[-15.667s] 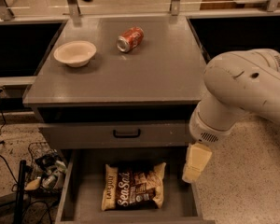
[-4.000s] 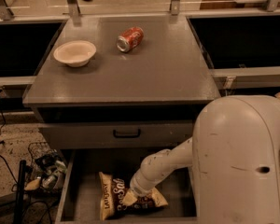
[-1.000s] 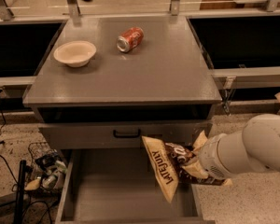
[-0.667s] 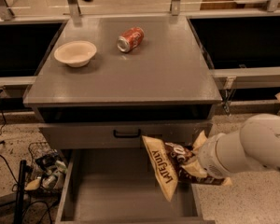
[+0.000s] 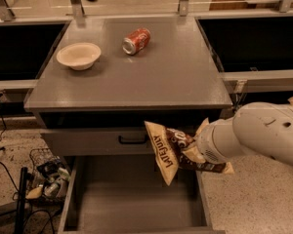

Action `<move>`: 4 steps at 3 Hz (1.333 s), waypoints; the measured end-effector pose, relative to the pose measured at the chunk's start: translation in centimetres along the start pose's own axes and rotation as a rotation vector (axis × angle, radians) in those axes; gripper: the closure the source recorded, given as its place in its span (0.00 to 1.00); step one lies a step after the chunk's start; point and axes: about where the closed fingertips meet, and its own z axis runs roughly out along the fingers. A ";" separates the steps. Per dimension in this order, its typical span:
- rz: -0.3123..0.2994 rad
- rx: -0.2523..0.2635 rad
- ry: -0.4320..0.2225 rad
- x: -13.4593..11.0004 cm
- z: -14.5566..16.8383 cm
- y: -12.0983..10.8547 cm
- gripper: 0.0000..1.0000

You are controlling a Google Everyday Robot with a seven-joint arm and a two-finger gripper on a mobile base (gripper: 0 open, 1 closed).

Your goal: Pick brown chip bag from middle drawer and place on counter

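The brown chip bag (image 5: 172,147) hangs in the air in front of the cabinet, above the right side of the open middle drawer (image 5: 132,204), tilted with "Late July" lettering on its cream end. My gripper (image 5: 193,149) is shut on the bag's middle, at the end of the white arm (image 5: 256,133) coming in from the right. The drawer floor is bare. The gray counter (image 5: 151,72) lies above and behind the bag.
On the counter stand a cream bowl (image 5: 78,55) at the left and an orange-red soda can (image 5: 136,41) lying on its side at the back. A closed drawer front with a black handle (image 5: 133,139) sits above the open drawer. Cables and clutter (image 5: 44,177) lie left on the floor.
The bag, earlier lying in the drawer, is now lifted out in my gripper. Over the last second the arm and bag have risen slightly.
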 end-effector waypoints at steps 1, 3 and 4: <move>0.000 0.000 0.000 0.0 0.0 0.0 1.00; -0.015 0.185 -0.010 0.1 -8.1 -1.8 1.00; -0.019 0.209 -0.011 -0.1 -9.3 -1.9 1.00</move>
